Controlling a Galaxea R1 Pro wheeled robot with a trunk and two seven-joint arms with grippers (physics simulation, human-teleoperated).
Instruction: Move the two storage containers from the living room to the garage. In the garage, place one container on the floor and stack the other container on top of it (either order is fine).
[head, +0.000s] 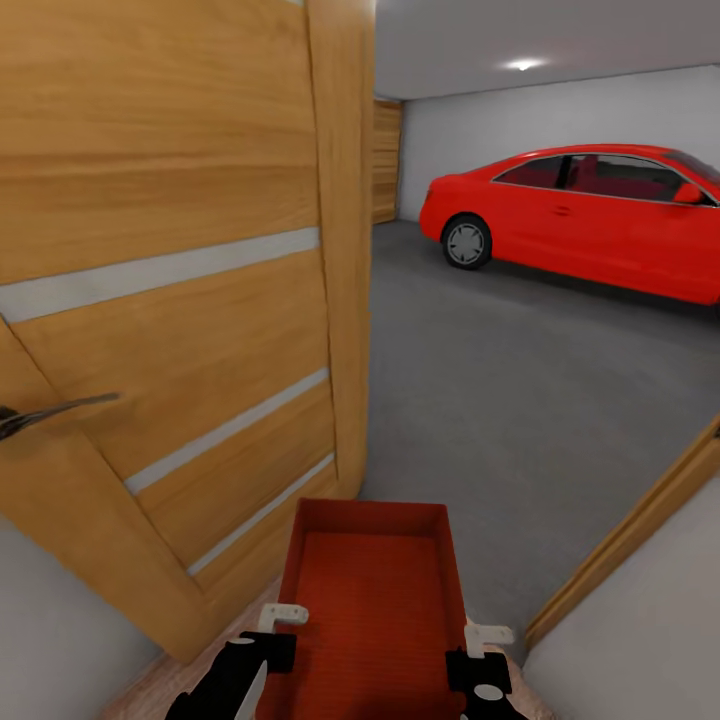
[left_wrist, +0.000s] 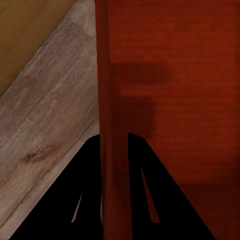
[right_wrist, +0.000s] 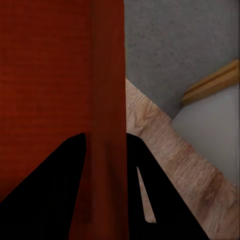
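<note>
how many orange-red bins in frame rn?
1. The storage container is held out in front of the robot at the garage doorway, left claw on its left wall, right claw on its right wall. A second may be out of frame.

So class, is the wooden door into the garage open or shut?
Open: the wooden door is swung aside, showing the grey garage floor and red car.

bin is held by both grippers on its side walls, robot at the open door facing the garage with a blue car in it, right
Not quite: the car is red, not blue, as the head view shows. The rest holds: the left gripper and right gripper each clamp a side wall of the bin, at the open door facing the garage.
</note>
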